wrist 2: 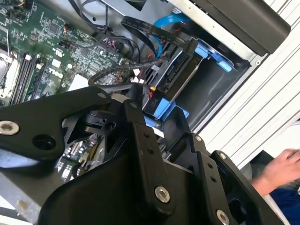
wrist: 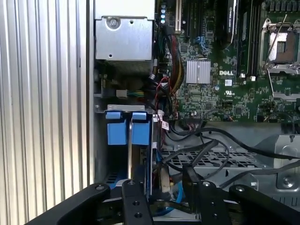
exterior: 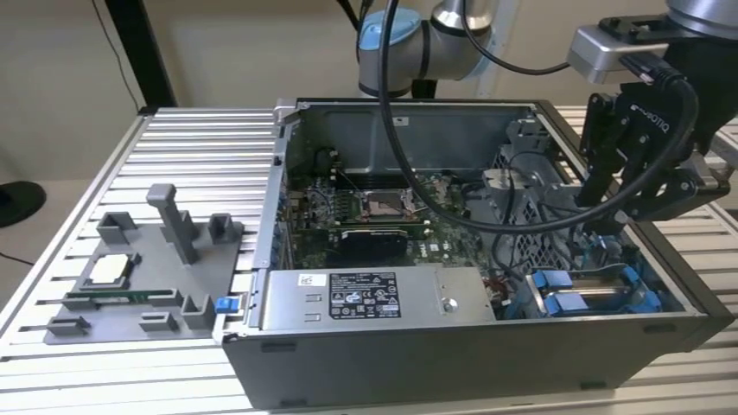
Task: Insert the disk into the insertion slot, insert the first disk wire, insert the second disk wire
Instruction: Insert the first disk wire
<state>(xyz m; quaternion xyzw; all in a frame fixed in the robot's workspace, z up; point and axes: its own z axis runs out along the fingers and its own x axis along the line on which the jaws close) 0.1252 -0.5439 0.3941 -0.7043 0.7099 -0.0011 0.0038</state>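
Disk (wrist 2: pixel 178 75): end nearest the jaws hidden behind them. Person's hand (wrist 2: pixel 281 164): beyond the jaws, cut by picture edge.

Black linkage pincer (wrist 2: pixel 158 117), silver screws (wrist 2: pixel 161 193); grey arm (exterior: pixel 464 15), light-blue joint cap (exterior: pixel 384 39), black cables (exterior: pixel 402 130).

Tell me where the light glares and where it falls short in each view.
Exterior view: even room light, the motherboard shaded inside the case. First wrist view: sheen on the table slats and the heatsink. Second wrist view: the gripper reads as a dark mass against the bright table slats.
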